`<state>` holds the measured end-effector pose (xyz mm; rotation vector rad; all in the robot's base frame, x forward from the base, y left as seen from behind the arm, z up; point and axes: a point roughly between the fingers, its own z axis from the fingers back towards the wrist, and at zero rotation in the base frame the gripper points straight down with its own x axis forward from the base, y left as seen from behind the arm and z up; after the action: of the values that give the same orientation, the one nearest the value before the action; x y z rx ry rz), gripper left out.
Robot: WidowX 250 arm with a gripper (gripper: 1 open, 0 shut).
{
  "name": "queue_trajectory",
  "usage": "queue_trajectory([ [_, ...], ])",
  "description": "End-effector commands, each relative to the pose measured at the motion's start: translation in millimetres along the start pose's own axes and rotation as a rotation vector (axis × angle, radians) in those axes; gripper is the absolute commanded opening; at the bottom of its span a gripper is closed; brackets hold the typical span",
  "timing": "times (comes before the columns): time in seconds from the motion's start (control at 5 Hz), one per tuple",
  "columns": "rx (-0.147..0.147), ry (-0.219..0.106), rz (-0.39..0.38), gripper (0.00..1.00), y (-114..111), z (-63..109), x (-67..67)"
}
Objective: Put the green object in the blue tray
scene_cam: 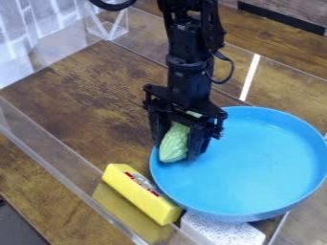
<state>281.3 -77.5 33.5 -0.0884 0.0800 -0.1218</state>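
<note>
End effector (179, 144): black, pointing down, fingers clamped on either side of green object.
Green object (175, 144): upright between fingers, at blue tray's (262, 177) left rim.
Yellow block (138, 192): on wooden surface (90, 96), near tray.

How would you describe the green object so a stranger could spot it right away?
Find the big round blue tray on the wooden table. At its left rim, between the gripper fingers, sits the green object. It is pale, oval and ribbed, unlike the boxy yellow block nearby.
</note>
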Motion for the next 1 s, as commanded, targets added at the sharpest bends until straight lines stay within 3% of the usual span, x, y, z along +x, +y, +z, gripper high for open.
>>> queue_trajectory([
  [0.0,-0.015,-0.013,-0.048,0.00,-12,1.1,-1.5],
  [0.8,-0.046,0.002,-0.083,0.00,-24,-8.4,-6.9],
])
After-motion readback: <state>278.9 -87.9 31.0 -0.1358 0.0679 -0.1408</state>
